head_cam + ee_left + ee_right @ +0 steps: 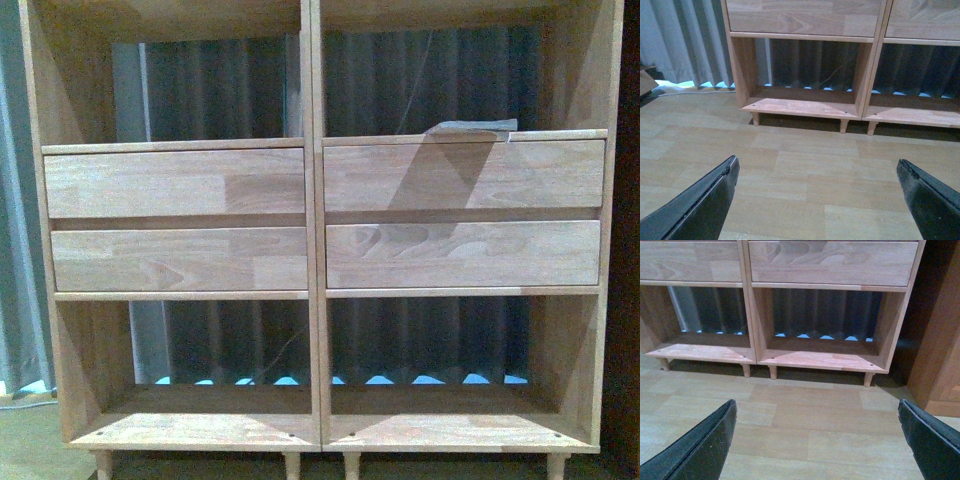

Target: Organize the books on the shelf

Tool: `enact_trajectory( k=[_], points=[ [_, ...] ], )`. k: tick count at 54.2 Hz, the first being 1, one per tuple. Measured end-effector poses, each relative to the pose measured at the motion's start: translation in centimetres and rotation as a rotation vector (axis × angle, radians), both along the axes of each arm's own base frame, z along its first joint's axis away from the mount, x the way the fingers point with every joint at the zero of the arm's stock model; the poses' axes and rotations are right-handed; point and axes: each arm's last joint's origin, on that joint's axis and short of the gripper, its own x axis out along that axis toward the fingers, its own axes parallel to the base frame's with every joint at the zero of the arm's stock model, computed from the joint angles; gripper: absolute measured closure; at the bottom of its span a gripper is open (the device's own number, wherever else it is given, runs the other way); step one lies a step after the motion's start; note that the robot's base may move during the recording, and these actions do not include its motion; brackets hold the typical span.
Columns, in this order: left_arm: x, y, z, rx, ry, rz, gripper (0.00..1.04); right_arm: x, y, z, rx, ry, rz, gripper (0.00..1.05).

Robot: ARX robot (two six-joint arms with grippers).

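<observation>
Handling guess: thin pale book (472,126) lying flat on the light natural-wood shelf (314,200) looks light, floppy (pinch its front edge). Left tool (816,162) and right tool (816,402) gape empty.

No readable text

Neither the shelf (315,215) with its plain drawer fronts (175,182) nor the floor (805,170) carries lettering, labels or numbers.

We log the shelf (315,200) as light natural wood, matt, with visible grain and jointed strips. Its drawer fronts (175,183) are the same wood, smooth. The book (470,126) on the shelf has a dull greyish cover; we can't tell its finish.

Behind the shelf, the curtain (220,90) is grey pleated cloth. In front of the shelf, the floor (810,170) is pale wood-look planks with a faint sheen. Right of the shelf, the cabinet (940,340) is darker reddish-brown wood.

The left gripper (816,161) and right gripper (816,404) have black, matt, plastic-looking fingers (700,205).
</observation>
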Motion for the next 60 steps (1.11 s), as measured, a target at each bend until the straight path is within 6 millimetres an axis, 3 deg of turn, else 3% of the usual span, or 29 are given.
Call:
enact_trajectory(
  k=[60],
  points=[
    [0.0, 0.0, 0.0, 0.0, 0.0, 0.0, 0.07, 0.0, 0.0, 0.0, 0.0, 0.0, -0.001, 0.07]
  ],
)
